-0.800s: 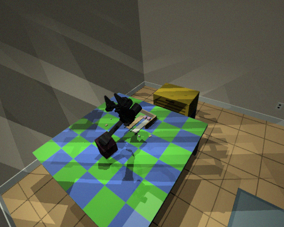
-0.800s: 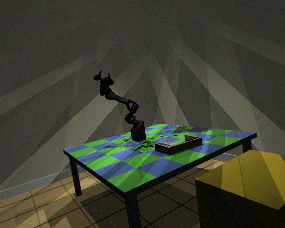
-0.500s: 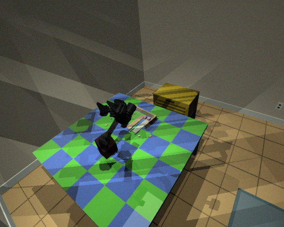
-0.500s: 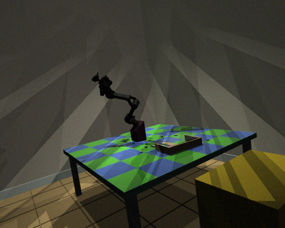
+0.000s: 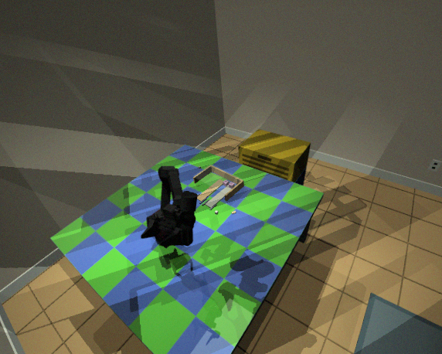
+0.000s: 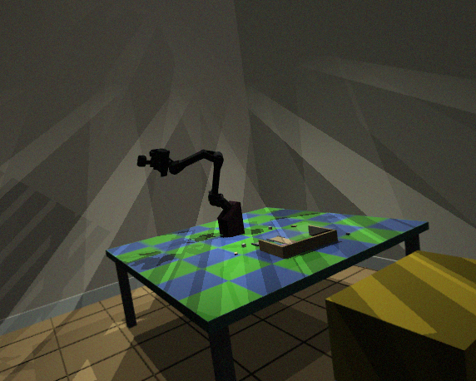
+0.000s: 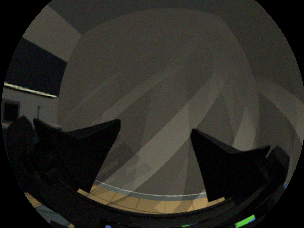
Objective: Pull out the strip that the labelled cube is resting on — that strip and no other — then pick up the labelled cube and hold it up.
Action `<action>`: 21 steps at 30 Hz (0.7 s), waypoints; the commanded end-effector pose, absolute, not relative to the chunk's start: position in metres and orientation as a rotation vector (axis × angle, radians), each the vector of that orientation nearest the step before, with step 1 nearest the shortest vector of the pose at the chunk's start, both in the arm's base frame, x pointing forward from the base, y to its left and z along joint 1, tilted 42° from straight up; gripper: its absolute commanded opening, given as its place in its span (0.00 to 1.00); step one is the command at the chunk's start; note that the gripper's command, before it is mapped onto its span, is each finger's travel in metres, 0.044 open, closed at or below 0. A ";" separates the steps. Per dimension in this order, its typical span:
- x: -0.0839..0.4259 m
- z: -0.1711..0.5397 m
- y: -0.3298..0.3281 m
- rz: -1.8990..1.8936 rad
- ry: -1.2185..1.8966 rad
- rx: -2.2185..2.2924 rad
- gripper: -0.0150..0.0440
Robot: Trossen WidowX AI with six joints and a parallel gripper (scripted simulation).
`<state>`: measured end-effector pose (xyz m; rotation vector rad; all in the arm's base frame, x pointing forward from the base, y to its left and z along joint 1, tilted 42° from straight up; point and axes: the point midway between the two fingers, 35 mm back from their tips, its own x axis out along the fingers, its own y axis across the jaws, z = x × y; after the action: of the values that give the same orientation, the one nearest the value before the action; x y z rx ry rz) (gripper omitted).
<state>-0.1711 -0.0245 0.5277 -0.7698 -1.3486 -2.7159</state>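
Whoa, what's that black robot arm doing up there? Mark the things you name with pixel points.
Right now it isn't holding anything. Its gripper (image 6: pixel 141 160) (image 7: pixel 156 128) is open and up in the air, away from the wooden frame (image 6: pixel 311 246) (image 5: pixel 234 192). Two strips, a tan one (image 5: pixel 210 191) and a pale grey one (image 5: pixel 218 198), lie partly inside that frame, near small pinkish cubes (image 5: pixel 231 185). The job is to pull out one strip and then lift the labelled cube, but I can't tell which cube has the label.

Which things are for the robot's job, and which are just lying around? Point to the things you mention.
For the job:
- gripper (image 5: pixel 148 229) (image 6: pixel 141 160) (image 7: pixel 156 128)
- strips (image 5: pixel 218 197)
- pink cubes (image 5: pixel 229 184); I can't read a label

Just there:
- white bit (image 5: pixel 216 212)
- tan bit (image 5: pixel 233 212)
- yellow cabinet (image 5: pixel 275 144) (image 6: pixel 404 299)
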 end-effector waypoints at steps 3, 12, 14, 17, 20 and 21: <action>-0.178 0.503 -0.108 -2.640 -1.123 -0.511 0.93; -0.130 0.454 -0.222 -2.448 -0.724 -0.256 0.93; -0.110 0.440 -0.246 -2.382 -0.643 -0.209 0.93; -0.075 0.419 -0.277 -2.278 -0.521 -0.154 0.93; -0.036 0.398 -0.297 -2.172 -0.402 -0.121 0.93; -0.023 0.391 -0.303 -2.134 -0.362 -0.113 0.93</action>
<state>-0.0564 -0.2863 0.4097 -0.1334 -0.4707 -2.2248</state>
